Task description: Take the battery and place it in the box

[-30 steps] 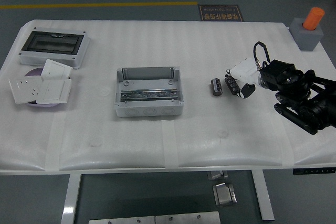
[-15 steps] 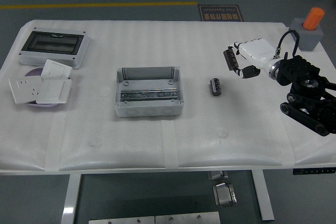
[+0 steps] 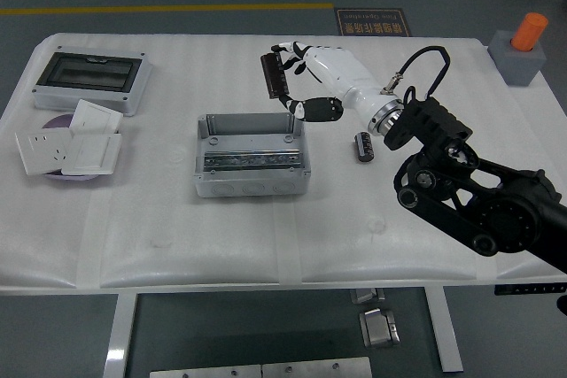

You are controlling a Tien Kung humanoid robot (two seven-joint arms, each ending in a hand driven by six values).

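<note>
Right hand (image 3: 312, 77), white-shelled, fingers closed around one battery (image 3: 277, 74), which it holds upright in the air just beyond the far right corner of the grey box (image 3: 252, 156). Half a second earlier the hand carried this battery over the table's right part, near the grey block with the orange cylinder (image 3: 523, 45); it has since swung left toward the box. A second battery (image 3: 363, 145) lies unmoved on the white table (image 3: 177, 245), right of the box. Left arm not visible.
</note>
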